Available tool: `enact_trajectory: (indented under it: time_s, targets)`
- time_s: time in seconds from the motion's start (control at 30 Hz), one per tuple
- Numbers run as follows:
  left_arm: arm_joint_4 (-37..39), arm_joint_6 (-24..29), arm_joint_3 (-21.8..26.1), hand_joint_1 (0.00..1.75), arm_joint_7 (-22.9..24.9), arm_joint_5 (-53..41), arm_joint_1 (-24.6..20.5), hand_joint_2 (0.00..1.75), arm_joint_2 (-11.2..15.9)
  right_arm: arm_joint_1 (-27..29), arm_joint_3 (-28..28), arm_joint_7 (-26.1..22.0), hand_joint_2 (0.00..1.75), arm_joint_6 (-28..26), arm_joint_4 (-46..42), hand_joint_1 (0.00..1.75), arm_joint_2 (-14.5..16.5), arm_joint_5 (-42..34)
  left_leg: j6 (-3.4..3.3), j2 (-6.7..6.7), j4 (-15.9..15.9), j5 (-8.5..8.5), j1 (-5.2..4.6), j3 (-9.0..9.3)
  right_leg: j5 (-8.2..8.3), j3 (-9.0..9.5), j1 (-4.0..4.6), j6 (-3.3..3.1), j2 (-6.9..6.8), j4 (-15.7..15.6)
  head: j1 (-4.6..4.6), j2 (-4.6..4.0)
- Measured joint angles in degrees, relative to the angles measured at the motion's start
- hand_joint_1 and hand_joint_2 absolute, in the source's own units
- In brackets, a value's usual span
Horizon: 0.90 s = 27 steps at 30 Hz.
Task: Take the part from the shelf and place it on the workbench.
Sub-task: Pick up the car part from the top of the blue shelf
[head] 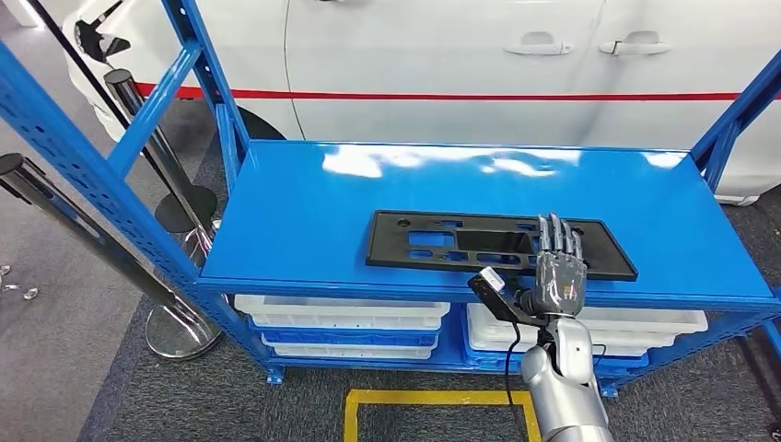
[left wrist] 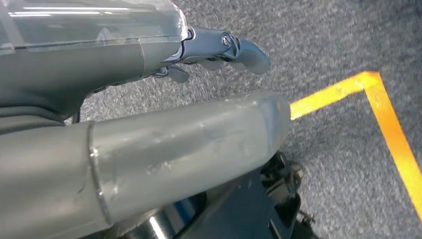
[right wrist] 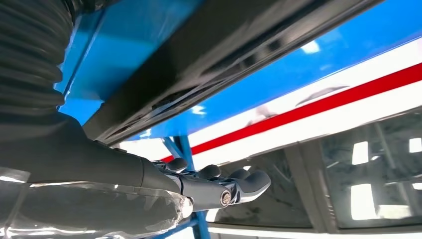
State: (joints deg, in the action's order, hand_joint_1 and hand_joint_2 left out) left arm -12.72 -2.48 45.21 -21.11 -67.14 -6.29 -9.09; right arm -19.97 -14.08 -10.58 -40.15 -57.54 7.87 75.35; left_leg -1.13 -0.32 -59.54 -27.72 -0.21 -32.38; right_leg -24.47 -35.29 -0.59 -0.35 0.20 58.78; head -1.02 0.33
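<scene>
One flat black plastic panel with rectangular cut-outs lies on the glossy blue metal shelf, in the lower centre of the head view and close to the shelf's front edge, its long side parallel to that edge. The right robot hand reaches over the front edge at the panel's right part, fingers stretched out straight, clear of the panel, grasping nothing. In the right wrist view the fingers lie straight, with the panel's dark edge running diagonally across the upper frame. Broad bare shelf surface spreads left of the panel and behind it, up to the white car body with a red stripe across the top of the frame. White plastic bins sit below the shelf. The left robot hand hangs over grey carpet beside an orange floor line; its fingers are stretched out open.
</scene>
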Motion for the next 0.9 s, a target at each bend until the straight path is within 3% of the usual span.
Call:
enact_trajectory:
  time_s: [0.13, 0.37, 0.43, 0.5, 0.57, 0.63, 0.7, 0.73, 0.77, 0.8, 0.87, 0.9]
  targets:
    - [0.0, 0.05, -0.01, 0.0, 0.0, 0.09, 0.0, 0.0, 0.0, 0.0, -0.02, 0.13, 1.75, 0.01, -0.1, 0.0, 0.07, 0.02, 0.76, 0.02, -8.68, -4.21, 0.4, -4.17, -0.28, 0.92, -0.13, -0.79, -0.14, -0.34, -0.03, 0.0]
    - [0.01, 0.05, -0.01, 0.0, -0.01, 0.23, 0.02, 0.0, 0.0, 0.07, -0.02, 0.13, 1.75, 0.01, -0.09, 0.0, 0.1, 0.02, 0.87, 0.02, -11.03, -5.13, 0.46, -5.52, -0.38, 0.98, -0.1, -0.84, -0.15, -0.34, -0.03, 0.0]
    - [0.03, -0.02, -0.01, 0.0, -0.37, 0.62, 0.13, 0.0, -0.01, 0.17, -0.02, 0.12, 1.75, 0.02, -0.1, 0.82, 0.11, -0.04, 1.08, 0.02, -13.74, -4.79, 0.64, -7.83, -0.72, 1.28, -0.09, -0.79, -0.09, -0.31, -0.03, 0.0]
    - [0.04, -0.2, 0.0, 0.0, -1.41, 1.12, 0.12, 0.0, -0.01, 0.3, -0.04, 0.06, 1.75, 0.02, -0.15, 1.7, 0.1, -0.33, 0.59, 0.03, -7.38, -0.1, 0.62, -6.25, -1.69, 2.13, 0.01, 0.07, 0.07, -0.19, -0.03, 0.0]
    - [0.04, -0.35, 0.01, 0.0, -2.27, 1.31, -0.05, 0.0, -0.01, 0.43, -0.15, -0.01, 1.75, 0.01, -0.35, 1.75, 0.03, -0.72, -0.6, 0.06, 1.14, 3.95, 0.58, -2.68, -2.82, 2.6, -0.06, 1.34, 0.14, 0.45, -0.02, 0.0]
    - [0.04, -0.39, 0.01, 0.0, -2.54, 1.35, -0.2, 0.0, -0.03, 0.5, -0.39, -0.09, 1.75, 0.01, -0.53, 1.75, -0.09, -0.96, -1.48, 0.1, 1.69, 3.99, 0.66, -2.26, -5.02, 0.81, -0.22, 1.92, 0.1, 4.32, 0.01, 0.0]
    - [0.04, -0.39, 0.01, 0.0, -2.75, 1.37, -0.29, 0.0, -0.04, 0.75, -0.72, -0.24, 1.75, 0.02, -0.55, 1.75, -0.17, -1.04, -1.93, 0.1, 1.67, 3.8, 0.55, -2.17, -8.07, -3.08, -0.21, 2.1, 0.08, 11.46, 0.01, 0.0]
    - [0.04, -0.39, 0.01, 0.0, -2.85, 1.37, -0.27, 0.0, -0.04, 0.96, -0.86, -0.32, 1.75, 0.01, -0.56, 1.75, -0.22, -1.04, -2.0, 0.09, 1.6, 3.7, 0.49, -2.17, -8.71, -4.79, -0.23, 2.17, 0.07, 14.17, 0.02, 0.0]
    - [0.04, -0.39, 0.01, 0.0, -2.94, 1.38, -0.24, 0.0, -0.04, 1.13, -0.96, -0.45, 1.75, 0.01, -0.58, 1.75, -0.28, -1.03, -2.02, 0.07, 1.5, 3.58, 0.46, -2.15, -8.22, -5.59, -0.24, 2.2, 0.07, 14.99, 0.0, 0.0]
    - [0.04, -0.4, 0.01, 0.0, -3.0, 1.38, -0.23, 0.0, -0.04, 1.2, -1.02, -0.57, 1.75, 0.01, -0.66, 1.75, -0.35, -1.03, -1.95, 0.04, 1.35, 3.43, 0.45, -2.11, -6.7, -5.32, -0.25, 2.18, 0.06, 13.7, 0.01, 0.0]
    - [0.04, -0.41, 0.0, 0.0, -3.08, 1.38, -0.29, 0.0, -0.07, 1.09, -1.05, -0.83, 1.75, 0.0, -0.98, 1.75, -0.5, -1.01, -1.65, -0.01, 0.96, 3.01, 0.42, -1.96, -2.68, -2.41, -0.23, 1.93, -0.02, 6.84, 0.02, 0.0]
    - [0.04, -0.41, -0.01, 0.0, -3.1, 1.39, -0.36, 0.0, -0.08, 0.98, -1.07, -0.91, 1.75, -0.01, -1.16, 1.75, -0.54, -1.01, -1.41, -0.05, 0.71, 2.78, 0.31, -1.94, -1.44, -1.0, -0.12, 1.72, -0.06, 3.67, 0.01, 0.0]
